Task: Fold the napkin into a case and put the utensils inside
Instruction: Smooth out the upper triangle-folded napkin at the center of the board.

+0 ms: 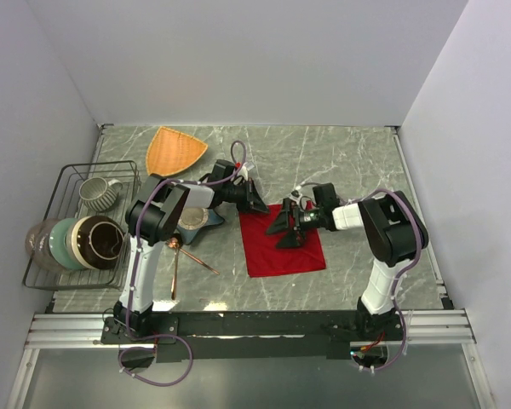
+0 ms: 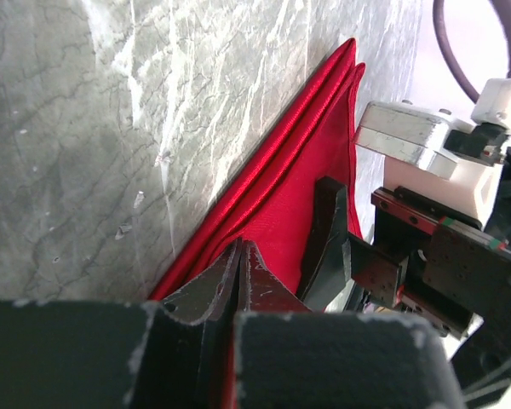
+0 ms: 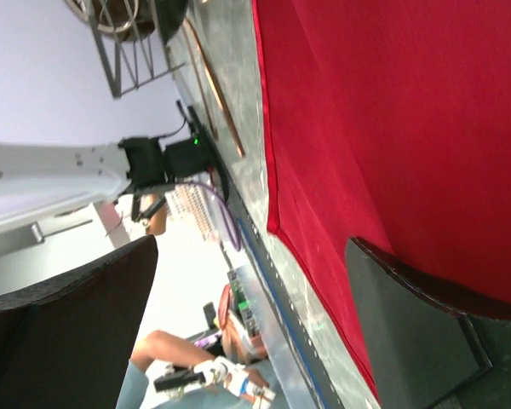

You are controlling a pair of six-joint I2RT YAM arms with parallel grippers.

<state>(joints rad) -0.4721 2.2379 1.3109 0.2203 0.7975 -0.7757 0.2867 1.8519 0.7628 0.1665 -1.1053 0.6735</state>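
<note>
The red napkin (image 1: pixel 283 245) lies folded on the marble table, its layered edge showing in the left wrist view (image 2: pixel 281 162). My left gripper (image 1: pixel 260 205) is at its far left corner. Its fingers are pressed together (image 2: pixel 241 248) with red cloth showing in the slit between them. My right gripper (image 1: pixel 287 230) is open over the napkin's far part. Its fingers are wide apart (image 3: pixel 251 247), one of them over the cloth (image 3: pixel 426 145). The copper utensils (image 1: pixel 186 257) lie on the table left of the napkin and also show in the right wrist view (image 3: pixel 211 83).
An orange triangular plate (image 1: pixel 176 149) sits at the back left. A blue star-shaped dish (image 1: pixel 198 223) is partly hidden under the left arm. A wire rack (image 1: pixel 68 175) on the left holds a mug (image 1: pixel 98 192) and bowls (image 1: pixel 78 244).
</note>
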